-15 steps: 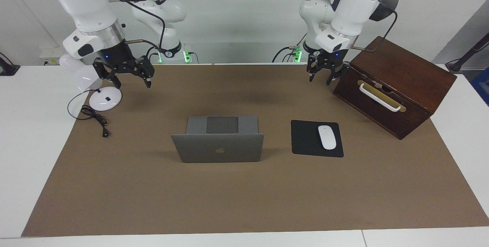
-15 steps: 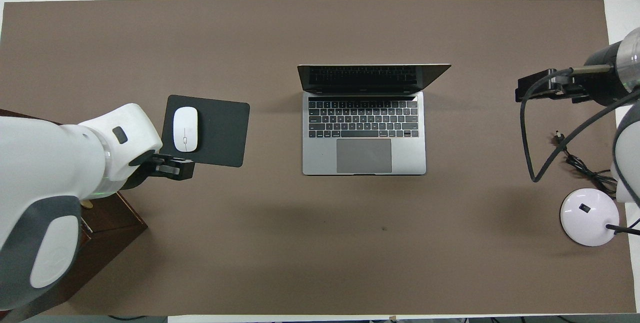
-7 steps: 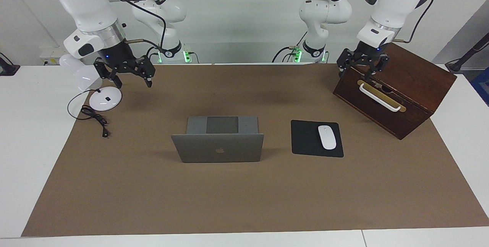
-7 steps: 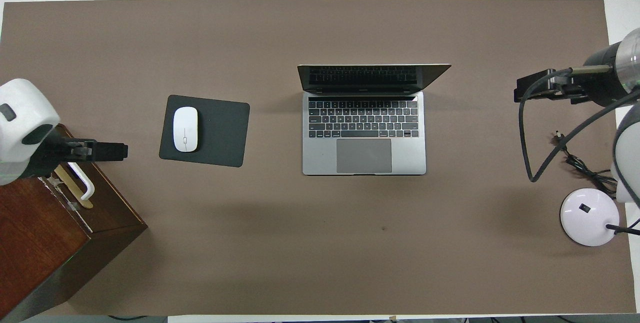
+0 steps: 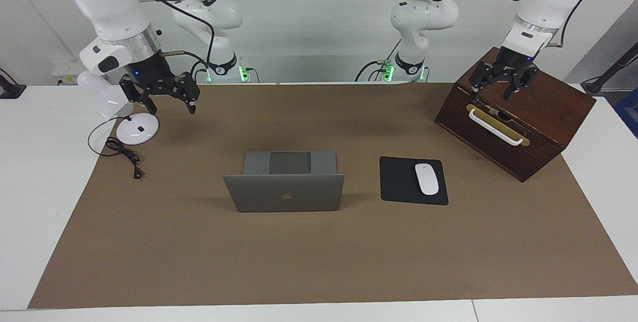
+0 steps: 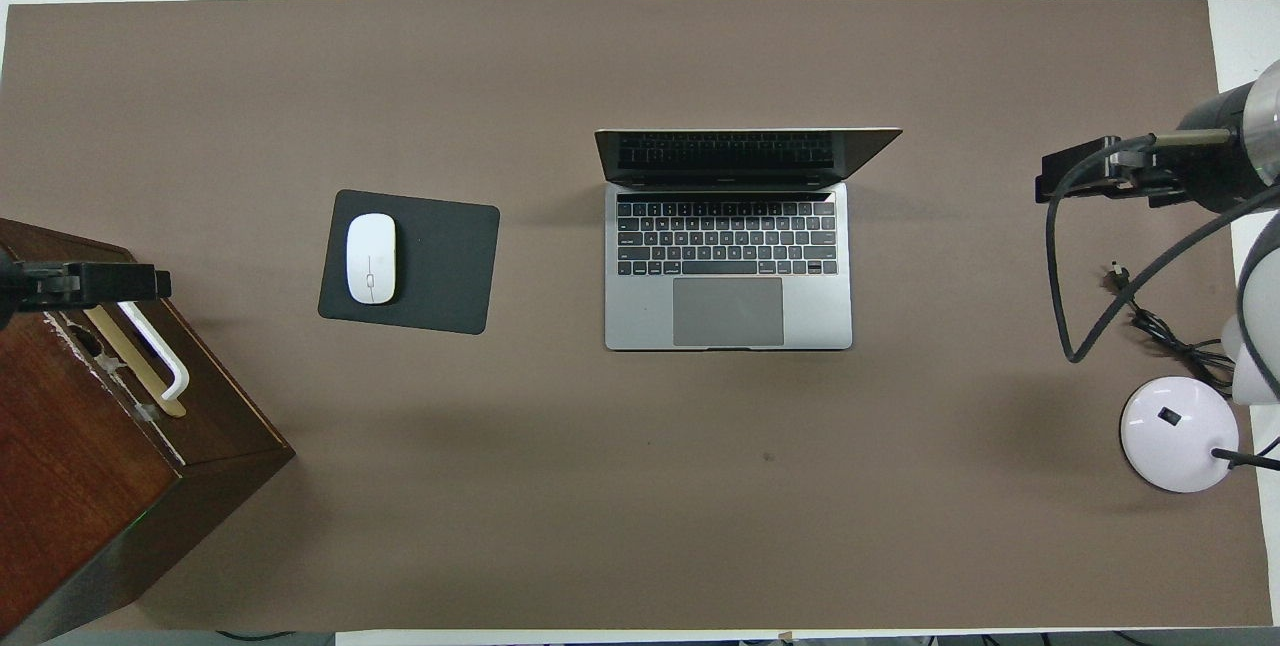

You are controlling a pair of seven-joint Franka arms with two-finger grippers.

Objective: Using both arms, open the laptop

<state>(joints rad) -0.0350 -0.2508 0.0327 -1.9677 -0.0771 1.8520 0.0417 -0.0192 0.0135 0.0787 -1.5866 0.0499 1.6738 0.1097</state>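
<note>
I see the thin silver-grey laptop (image 5: 284, 187) standing open in the middle of the brown mat (image 5: 319, 262) on the white desk (image 5: 30, 187), its lid upright and its keyboard facing the robots. Beside the laptop, toward the left arm's end, a white mouse (image 5: 426, 179) lies on a black rectangular mouse pad (image 5: 398, 182). My left pincer (image 5: 502, 85) hangs over the dark wooden box (image 5: 543, 102) at that end, fingers spread wide and holding nothing. My right pincer (image 5: 167, 96) hovers over the mat near the round white lamp base (image 5: 137, 128), well apart from the laptop, fingers parted and empty.
</note>
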